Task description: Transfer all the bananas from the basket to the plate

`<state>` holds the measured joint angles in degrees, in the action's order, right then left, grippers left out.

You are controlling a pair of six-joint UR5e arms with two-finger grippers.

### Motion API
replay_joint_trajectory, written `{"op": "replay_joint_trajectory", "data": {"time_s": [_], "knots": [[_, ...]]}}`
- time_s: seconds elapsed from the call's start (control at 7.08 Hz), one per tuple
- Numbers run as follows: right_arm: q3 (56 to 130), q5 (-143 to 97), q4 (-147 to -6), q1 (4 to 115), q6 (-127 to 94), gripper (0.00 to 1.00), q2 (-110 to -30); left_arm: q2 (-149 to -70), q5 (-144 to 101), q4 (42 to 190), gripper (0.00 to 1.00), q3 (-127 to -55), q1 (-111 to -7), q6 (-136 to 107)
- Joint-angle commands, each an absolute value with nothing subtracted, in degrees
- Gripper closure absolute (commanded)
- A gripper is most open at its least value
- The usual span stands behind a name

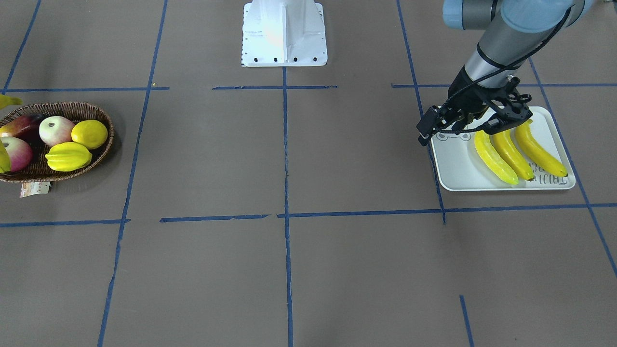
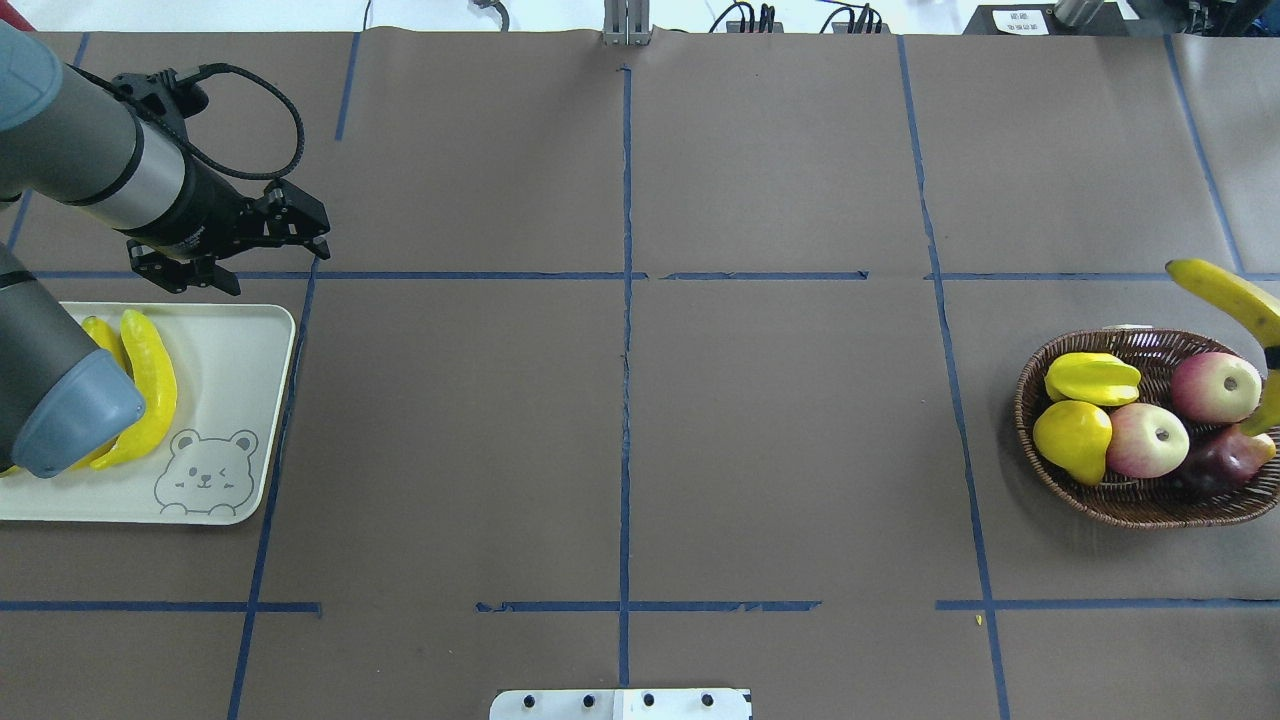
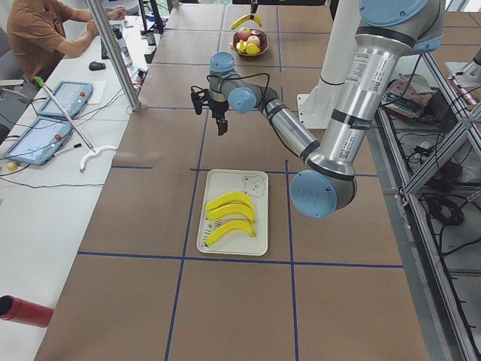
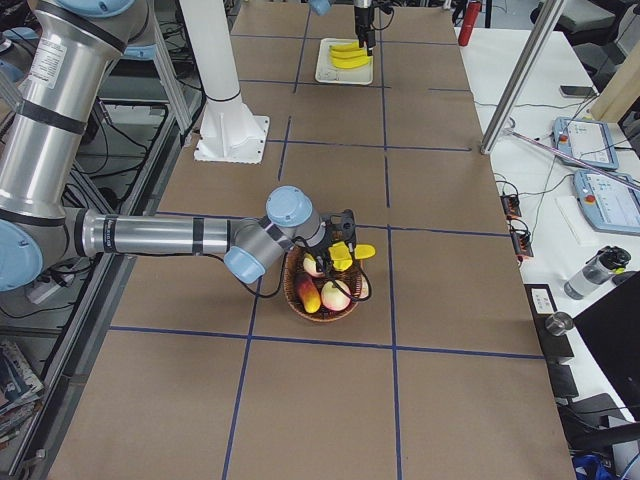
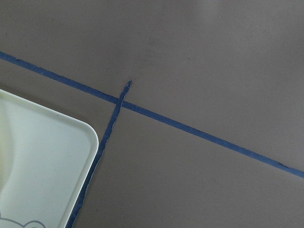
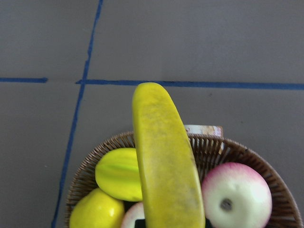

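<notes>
Three yellow bananas (image 1: 511, 154) lie side by side on the pale plate (image 1: 458, 164) with the bear drawing. My left gripper (image 1: 508, 120) hangs open and empty over the plate's far corner, beside the tape cross (image 5: 118, 102). The brown wicker basket (image 2: 1130, 505) sits at the table's other end. Above it my right gripper (image 2: 1272, 365) is shut on another banana (image 6: 166, 161), lifted clear of the fruit. In the overhead view my left arm hides part of the plate's bananas (image 2: 150, 385).
In the basket lie a ridged starfruit (image 2: 1092, 378), a lemon (image 2: 1072, 440), two apples (image 2: 1147, 440) and a dark red fruit (image 2: 1225, 460). A paper tag (image 1: 34, 189) sticks out at the rim. Blue tape lines (image 2: 626, 300) cross the brown table. The white robot base (image 1: 284, 33) stands mid-edge.
</notes>
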<state>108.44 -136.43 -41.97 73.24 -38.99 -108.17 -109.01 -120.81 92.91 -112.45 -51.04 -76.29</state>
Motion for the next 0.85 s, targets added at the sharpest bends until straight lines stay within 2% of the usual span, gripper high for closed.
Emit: {"op": "replay_joint_trajectory", "data": {"time_s": [0.0,0.28,0.71], "knots": [[108.63,-136.59,-42.01,69.74,-41.29,0.99,-97.36,-110.03,-120.94,93.25,0.0,-112.33,-50.02,-76.29],[108.11,-129.44,-42.01,59.65,-55.39,0.98,-86.01,-113.98,-120.94,93.69,0.0,-111.27,-47.91,-79.16],[108.63,-111.69,-45.67,43.39,-67.81,0.98,-75.89,-118.29,-121.03,97.7,0.0,-110.66,-47.02,-86.28]]}}
